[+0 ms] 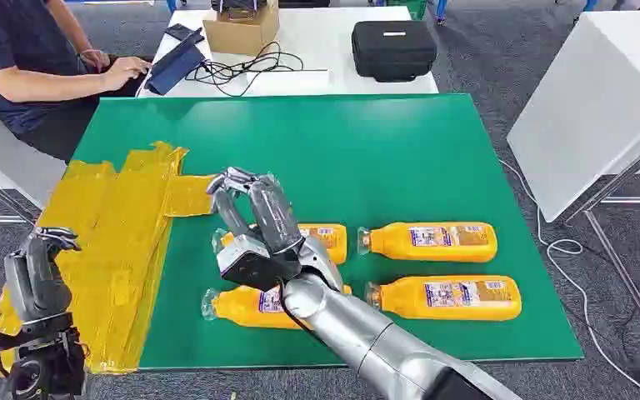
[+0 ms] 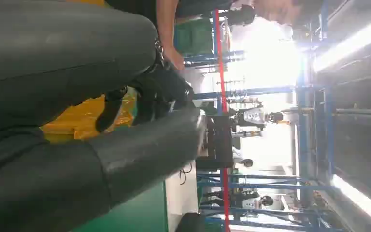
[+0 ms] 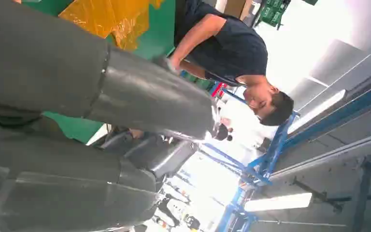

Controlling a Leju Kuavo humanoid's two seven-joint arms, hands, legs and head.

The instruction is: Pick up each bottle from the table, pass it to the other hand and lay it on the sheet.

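Hovering above the two left-hand bottles on the green table (image 1: 433, 150), the right hand (image 1: 254, 225) has its fingers spread and holds nothing. The nearer bottle (image 1: 246, 307) lies just under its wrist, two more well right. The yellow sheet (image 1: 121, 242) lies left; beside it the left hand (image 1: 37, 279) waits empty, fingers loosely curled. Recommend lowering squarely over the bottle's body, closing mid-label.

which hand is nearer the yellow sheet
Left. The left hand is over the yellow sheet at its near edge; the right hand is beside it, above the bottles.
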